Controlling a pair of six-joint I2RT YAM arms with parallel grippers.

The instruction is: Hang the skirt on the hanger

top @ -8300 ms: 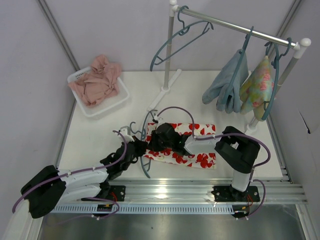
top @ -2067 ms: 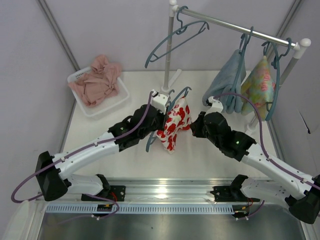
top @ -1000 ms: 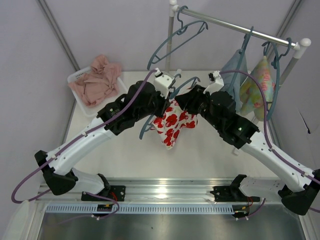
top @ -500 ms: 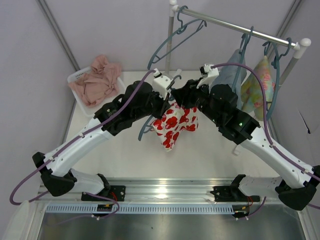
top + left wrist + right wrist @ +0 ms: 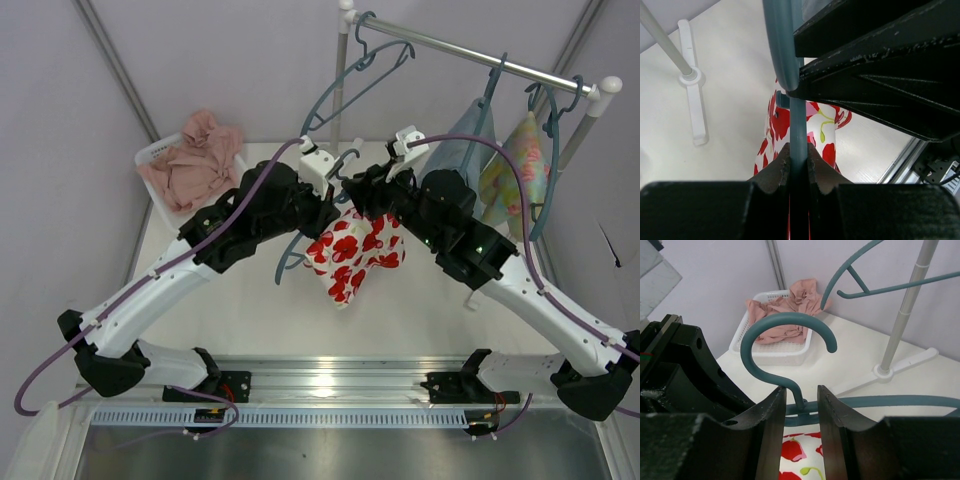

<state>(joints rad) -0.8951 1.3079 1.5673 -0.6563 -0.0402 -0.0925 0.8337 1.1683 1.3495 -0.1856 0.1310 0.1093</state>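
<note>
— Hanging above the white table, that red-flowered skirt, draped on the teal hanger?
— Yes: left gripper clamps the hanger; right gripper straddles its hook neck, grip unclear. Lilac walls, clothes rack behind.

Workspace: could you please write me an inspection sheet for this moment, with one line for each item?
Surface: white table; no spill seen.
Job's things: skirt hangs on the hanger, held up between both arms; this hanger is not on the rail.
Clutter: basket with pink cloth, far left.
Grippers: left gripper shut on the hanger bar; right gripper open, fingers either side of the hanger neck.
Cables: purple cables along both arms; no snag seen.
Surroundings: rail carries an empty hanger, blue cloth and green garment; lilac walls.
</note>
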